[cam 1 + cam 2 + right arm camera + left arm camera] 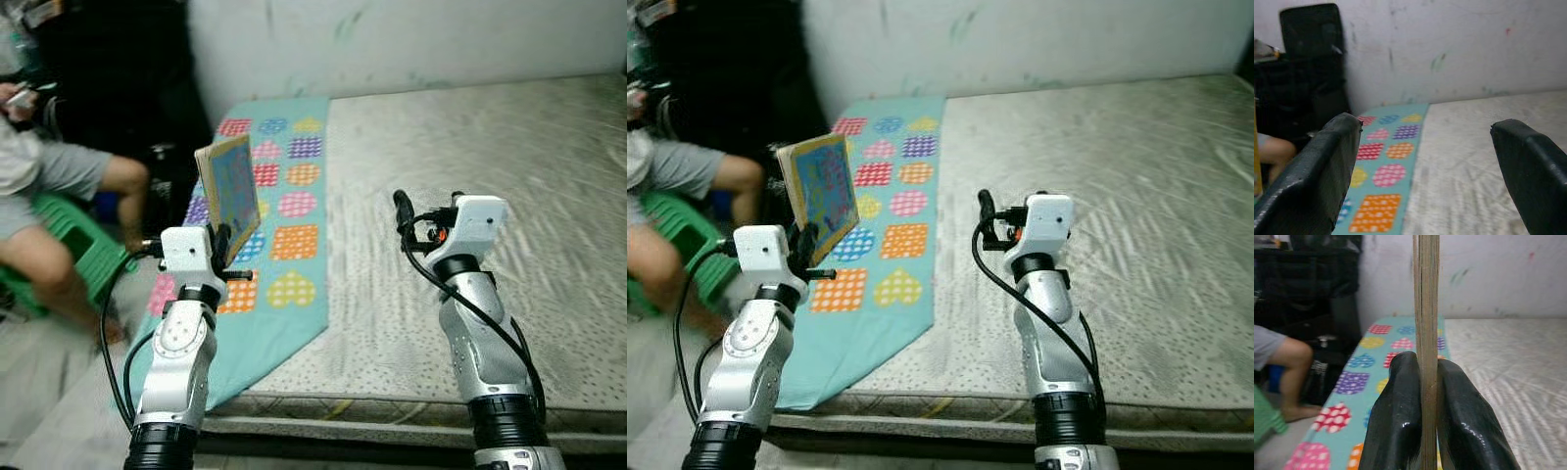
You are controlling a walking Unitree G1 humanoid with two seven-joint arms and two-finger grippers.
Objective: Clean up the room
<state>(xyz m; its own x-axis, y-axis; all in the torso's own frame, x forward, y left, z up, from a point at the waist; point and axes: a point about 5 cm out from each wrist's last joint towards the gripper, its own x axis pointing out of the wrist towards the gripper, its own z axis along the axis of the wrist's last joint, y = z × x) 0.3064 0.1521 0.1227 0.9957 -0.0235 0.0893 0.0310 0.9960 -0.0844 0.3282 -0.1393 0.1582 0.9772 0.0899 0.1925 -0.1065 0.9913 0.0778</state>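
Teal heart-print sheet (284, 235) far-left on the mattress (509, 176), left gripper (1422, 396) clenched on an upright picture board (231, 186) above it, right gripper (1425, 166) released and empty; carry-off underway, needing a drop spot next.

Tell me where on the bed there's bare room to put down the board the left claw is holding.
The left claw grips the board upright over the heart-patterned sheet. The widest bare patch is the grey mattress, to the right of that sheet, beyond the open right claw. It is crowded off the bed's left edge: a seated person and green stool.
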